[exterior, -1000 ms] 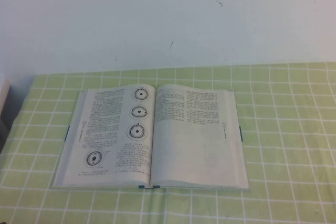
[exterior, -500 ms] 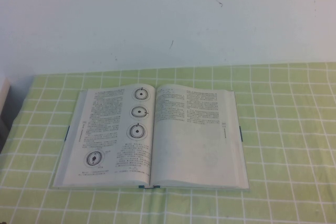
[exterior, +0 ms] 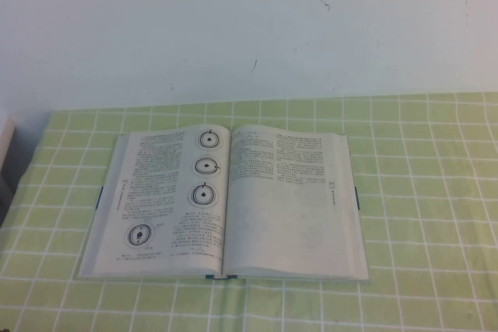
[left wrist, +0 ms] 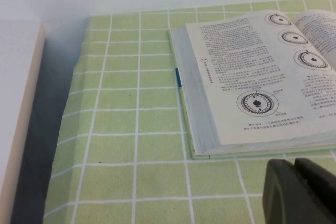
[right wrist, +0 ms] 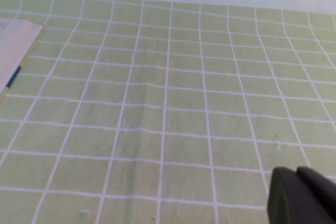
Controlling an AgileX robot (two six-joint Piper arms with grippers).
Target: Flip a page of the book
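Note:
The book [exterior: 159,192] lies open and flat on the green checked cloth, a little left of the middle, with blue cover edges showing. Its left leaf carries circle diagrams. The page [exterior: 292,192] on the right shows text columns only and lies flat. Neither arm shows in the high view. In the left wrist view my left gripper [left wrist: 294,163] is shut and empty, hovering just short of the book's [left wrist: 226,77] near left corner. In the right wrist view my right gripper [right wrist: 296,171] is shut and empty over bare cloth, well to the right of the book [right wrist: 13,45].
The green checked cloth [exterior: 420,192] covers the table up to a white wall [exterior: 249,29] at the back. A pale board-like object [left wrist: 18,103] stands past the cloth's left edge, with a dark gap beside it.

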